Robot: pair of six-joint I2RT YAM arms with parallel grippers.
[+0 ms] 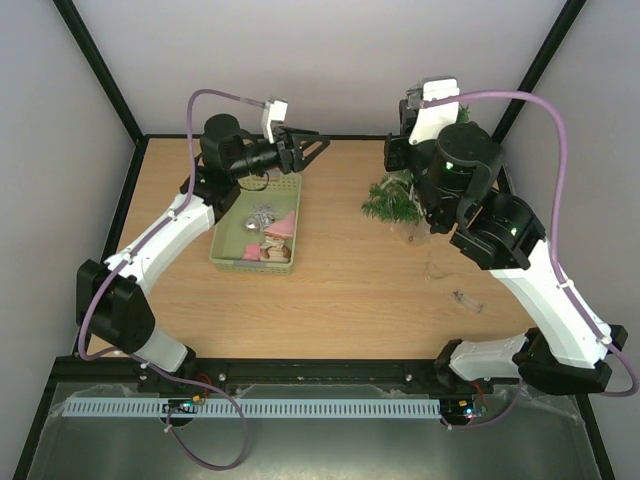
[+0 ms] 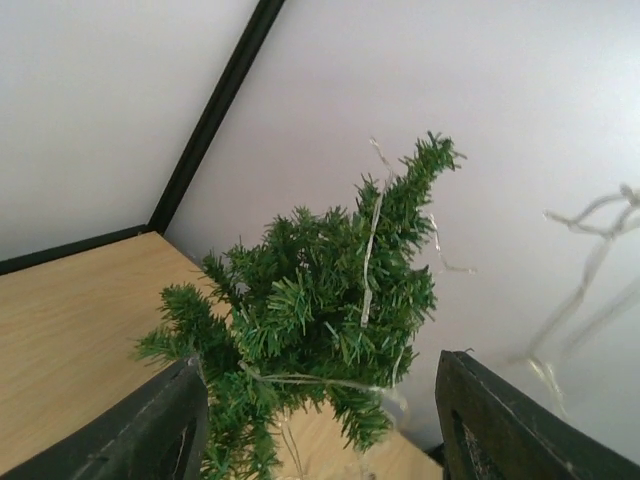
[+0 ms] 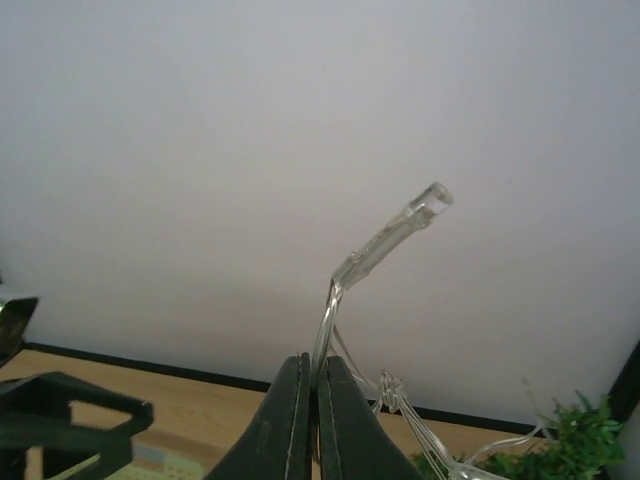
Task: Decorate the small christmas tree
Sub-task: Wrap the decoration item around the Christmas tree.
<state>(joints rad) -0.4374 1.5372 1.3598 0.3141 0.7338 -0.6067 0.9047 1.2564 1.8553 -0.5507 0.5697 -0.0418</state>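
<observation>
At the upper left of the top view, the left gripper hovers over the far end of a pale green basket, fingers spread and empty. The small christmas tree stands right of centre. Near it, the right gripper pinches a string of clear lights
</observation>
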